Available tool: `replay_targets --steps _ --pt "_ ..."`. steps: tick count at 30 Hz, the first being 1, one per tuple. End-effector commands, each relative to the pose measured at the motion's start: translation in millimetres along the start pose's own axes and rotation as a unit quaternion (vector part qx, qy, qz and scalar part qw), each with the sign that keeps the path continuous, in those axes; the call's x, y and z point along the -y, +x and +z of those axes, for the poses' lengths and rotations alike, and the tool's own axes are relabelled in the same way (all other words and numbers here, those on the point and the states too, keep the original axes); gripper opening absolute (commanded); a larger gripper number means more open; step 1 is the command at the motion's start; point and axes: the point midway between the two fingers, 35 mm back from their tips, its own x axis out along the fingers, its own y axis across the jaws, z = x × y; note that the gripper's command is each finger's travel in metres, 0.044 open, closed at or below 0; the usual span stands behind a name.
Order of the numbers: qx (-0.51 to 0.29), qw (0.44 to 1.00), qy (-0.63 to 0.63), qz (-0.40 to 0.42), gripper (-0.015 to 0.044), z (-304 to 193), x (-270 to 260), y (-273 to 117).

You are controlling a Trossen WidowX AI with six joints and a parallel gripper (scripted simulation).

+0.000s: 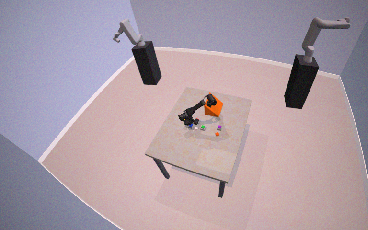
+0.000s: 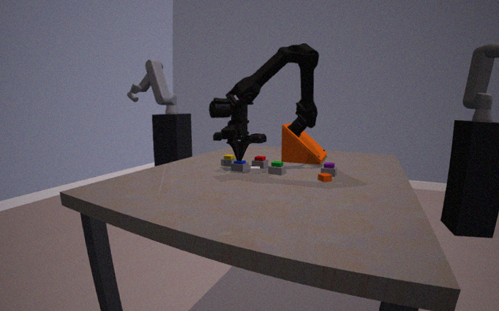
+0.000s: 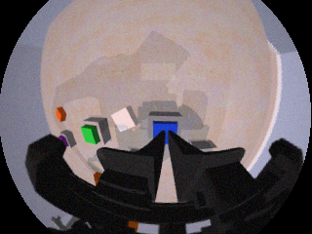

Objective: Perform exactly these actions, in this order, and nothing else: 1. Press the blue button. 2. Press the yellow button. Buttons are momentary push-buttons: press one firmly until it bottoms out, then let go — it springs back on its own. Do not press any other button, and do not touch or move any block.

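Though pressed together at the tips with nothing pinched between, ready enough for pushing: such is the gripper [image 1: 190, 123] [image 2: 239, 160] [image 3: 167, 133], pointed down over the blue button [image 1: 190, 125] [image 2: 239, 162] [image 3: 165, 128]. Tips at the cap, touching or nearly so; impossible to tell how far down the cap sits. Probably a stiff little cap on a light spring, with a hard stop below. No need to take hold anywhere; best to push squarely on the middle of the top, then lift straight off and let it spring back. Likely to slip if met near an edge. Just beside, the white block [image 1: 196, 128] [image 2: 255, 167] [image 3: 124, 119], to be left alone. Near too, the yellow button [image 1: 184, 120] [image 2: 228, 157] [image 3: 203, 144], next to press and likely to handle the same way. Farther out, the arm [image 1: 195, 107] [image 2: 268, 69], arched high, elbow bent, wrist dropping nearly upright.
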Motion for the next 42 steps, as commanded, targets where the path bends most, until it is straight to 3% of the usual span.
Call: replay_targets --steps 1,10,14,20,24,30,38,42 --pt "-0.002 1.000 0.003 0.003 0.0020 -1.6 -1.6 1.8" --pt "-0.002 1.000 0.003 0.003 0.0020 -1.6 -1.6 1.8" --pt "-0.002 1.000 0.003 0.002 0.0020 -1.1 -0.8 -29.4" --pt "-0.002 1.000 0.003 0.002 0.0020 -1.0 -0.7 -35.3" --pt "-0.002 1.000 0.004 0.001 0.0020 -0.8 0.1 -90.4" --pt "-0.002 1.000 0.004 0.001 0.0020 -1.8 1.2 -94.1" --pt "-0.002 1.000 0.007 -0.004 0.0020 -52.7 71.0 -95.5" --pt "-0.003 1.000 0.005 -0.002 0.0020 -60.7 78.6 -95.2"
